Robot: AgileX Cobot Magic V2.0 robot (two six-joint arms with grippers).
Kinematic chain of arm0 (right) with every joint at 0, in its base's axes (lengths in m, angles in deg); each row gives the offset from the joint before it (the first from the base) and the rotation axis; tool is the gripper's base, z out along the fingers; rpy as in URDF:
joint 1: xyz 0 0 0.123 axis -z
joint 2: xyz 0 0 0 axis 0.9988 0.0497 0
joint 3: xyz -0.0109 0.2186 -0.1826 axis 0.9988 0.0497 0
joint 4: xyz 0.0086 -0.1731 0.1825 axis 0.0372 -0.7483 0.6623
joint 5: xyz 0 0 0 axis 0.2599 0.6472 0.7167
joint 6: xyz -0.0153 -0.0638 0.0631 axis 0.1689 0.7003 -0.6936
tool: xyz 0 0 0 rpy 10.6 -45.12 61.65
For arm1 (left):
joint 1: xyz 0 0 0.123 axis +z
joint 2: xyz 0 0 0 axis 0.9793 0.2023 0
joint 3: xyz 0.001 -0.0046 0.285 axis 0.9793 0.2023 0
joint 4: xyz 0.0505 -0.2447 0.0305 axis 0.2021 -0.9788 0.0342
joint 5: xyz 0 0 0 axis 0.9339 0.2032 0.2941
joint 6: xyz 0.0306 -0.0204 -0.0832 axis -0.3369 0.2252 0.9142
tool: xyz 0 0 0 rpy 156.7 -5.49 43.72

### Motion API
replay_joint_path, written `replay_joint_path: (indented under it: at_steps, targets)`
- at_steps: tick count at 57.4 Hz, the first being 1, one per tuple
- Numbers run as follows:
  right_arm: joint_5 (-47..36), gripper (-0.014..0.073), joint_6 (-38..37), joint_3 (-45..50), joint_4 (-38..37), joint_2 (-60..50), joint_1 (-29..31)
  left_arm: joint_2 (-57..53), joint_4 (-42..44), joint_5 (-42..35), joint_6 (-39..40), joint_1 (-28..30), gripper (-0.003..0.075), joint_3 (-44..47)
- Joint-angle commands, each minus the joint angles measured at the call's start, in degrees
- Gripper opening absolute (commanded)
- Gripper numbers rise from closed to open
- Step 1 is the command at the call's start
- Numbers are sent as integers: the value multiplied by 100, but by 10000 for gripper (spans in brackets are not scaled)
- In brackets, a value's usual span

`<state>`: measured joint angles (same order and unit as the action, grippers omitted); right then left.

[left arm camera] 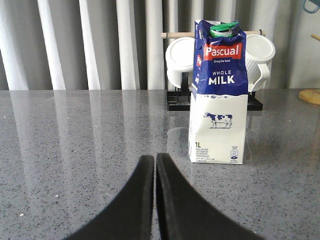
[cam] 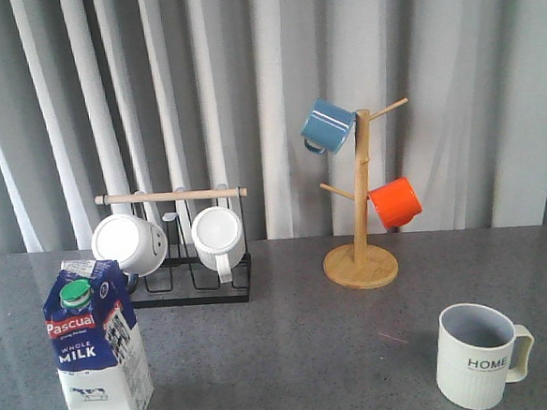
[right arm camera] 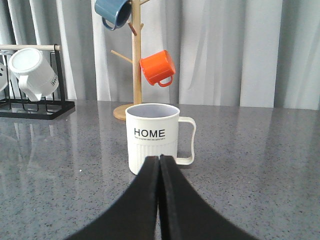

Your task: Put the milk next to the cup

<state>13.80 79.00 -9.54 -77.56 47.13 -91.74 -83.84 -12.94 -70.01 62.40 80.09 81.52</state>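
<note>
Milk (cam: 98,353), upright at the table's 8 o'clock, well apart from cup (cam: 481,355) at 4 o'clock: likely heavy if full, stiff smooth card, best gripped across the white lower body; left gripper (left arm camera: 155,165) and right gripper (right arm camera: 160,165) both closed, empty.

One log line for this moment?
milk: front-left, upright, ungrasped | cup: front-right | left gripper: shut, empty | right gripper: shut, empty

The grey speckled table (cam: 293,344) carries four things. The milk (left arm camera: 217,92) stands upright just ahead of the left gripper (left arm camera: 154,162); the black rack (left arm camera: 215,102) sits behind it. The cup (right arm camera: 152,137) stands upright directly before the right gripper (right arm camera: 159,162), the wooden mug tree (right arm camera: 135,55) beyond it.
</note>
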Motion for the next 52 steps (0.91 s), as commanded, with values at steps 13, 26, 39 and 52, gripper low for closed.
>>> replay_joint_path:
  at_steps: [13, 26, 39, 52]
  targets:
    - [-417, -8, 45, 50, -40, -99, 24, -68, -8, -386, 32, 4, -6, -124]
    - [-465, -8, 45, 45, -40, -99, 24, -68, -8, -386, 32, 4, -6, -124]
    - [-637, -8, 45, 45, -40, -99, 24, -68, -8, -386, 32, 4, -6, -124]
    - [-1162, -8, 29, 45, -48, -99, 24, -68, -8, -1169, 10, 11, -6, -183]
